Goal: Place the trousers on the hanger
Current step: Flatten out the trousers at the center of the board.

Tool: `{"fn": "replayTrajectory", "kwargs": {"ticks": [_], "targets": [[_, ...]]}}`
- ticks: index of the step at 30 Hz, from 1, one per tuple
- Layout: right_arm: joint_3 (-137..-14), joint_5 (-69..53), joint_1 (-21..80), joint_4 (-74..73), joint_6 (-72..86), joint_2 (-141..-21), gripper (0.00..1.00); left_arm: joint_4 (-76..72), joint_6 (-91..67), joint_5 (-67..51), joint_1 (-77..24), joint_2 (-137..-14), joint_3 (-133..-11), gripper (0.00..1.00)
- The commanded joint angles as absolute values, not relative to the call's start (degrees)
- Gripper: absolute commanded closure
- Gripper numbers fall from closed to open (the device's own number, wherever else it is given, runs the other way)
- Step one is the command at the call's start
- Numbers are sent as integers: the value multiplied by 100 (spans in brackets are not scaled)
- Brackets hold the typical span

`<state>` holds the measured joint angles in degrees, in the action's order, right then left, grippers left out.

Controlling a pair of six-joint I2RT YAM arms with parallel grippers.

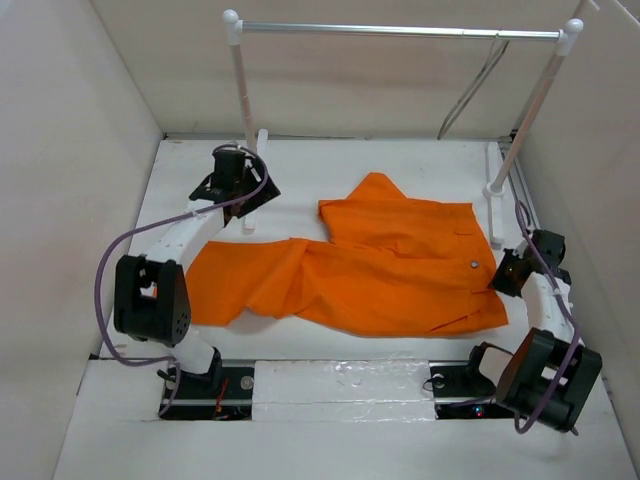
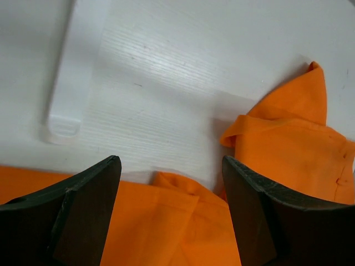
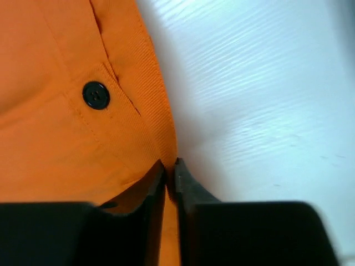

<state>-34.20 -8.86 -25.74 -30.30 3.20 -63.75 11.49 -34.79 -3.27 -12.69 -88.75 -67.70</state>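
The orange trousers [image 1: 380,270] lie flat on the white table, waistband to the right, legs stretching left. The dark button [image 3: 95,95] shows near the waistband edge. My right gripper [image 1: 503,272] is shut on the waistband's right edge [image 3: 161,138], with cloth pinched between its tips [image 3: 171,163]. My left gripper [image 1: 250,205] is open high over the table, beyond the far edge of a trouser leg [image 2: 166,221], and its jaws [image 2: 171,160] hold nothing. The thin grey hanger [image 1: 475,90] hangs by its hook from the rail at the back right, seen nearly edge-on.
A silver rail [image 1: 400,30] on two white posts spans the back. The left post's foot [image 2: 66,72] lies close to my left gripper, and the right post [image 1: 525,120] stands just behind my right gripper. White walls [image 1: 60,150] enclose the table.
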Motion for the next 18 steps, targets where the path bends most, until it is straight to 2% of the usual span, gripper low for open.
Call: {"fn": "replayTrajectory", "kwargs": {"ticks": [1, 2, 3, 4, 6, 8, 9, 11, 12, 13, 15, 18], "targets": [[-4016, -35, -2742, -3339, 238, -5925, 83, 800, -3569, -1134, -1371, -9131, -7040, 31], [-4217, -35, -2681, -3401, 98, -5924, 73, 817, -3542, -1116, -1423, -9297, -7179, 32], [-4288, -35, -2576, -3393, 71, -5924, 48, 843, -3525, -1134, -1520, -9368, -7250, 32], [-4359, -70, -2427, -3393, 70, -5915, 38, 861, -3498, -1151, -1590, -9447, -7303, 33], [-4526, -228, -1839, -3357, 70, -5915, 30, 800, -3559, -1169, -1784, -9632, -7365, 35], [-4701, -289, -1339, -3314, 70, -5924, 30, 625, -3821, -1501, -1862, -9868, -7348, 35], [-4754, -421, -736, -3226, -104, -5933, 48, 485, -3919, -1633, -1915, -9940, -7322, 36], [-4869, -598, 75, -2833, -53, -6029, 68, 344, -4060, -1679, -1916, -9923, -7191, 40], [-4982, -580, 1027, -2665, -61, -6116, 88, 160, -4087, -1644, -1968, -9827, -7094, 41], [-5097, -554, 1507, -2515, -105, -6265, 97, 97, -4113, -1496, -1969, -9696, -6997, 41], [-5621, -325, 2734, -2435, -359, -6993, 100, 114, -4035, -1084, -1969, -9239, -6768, 44], [-6352, 269, 3689, -2653, -729, -8150, 100, 219, -3868, -660, -1829, -8466, -6496, 52]]}}
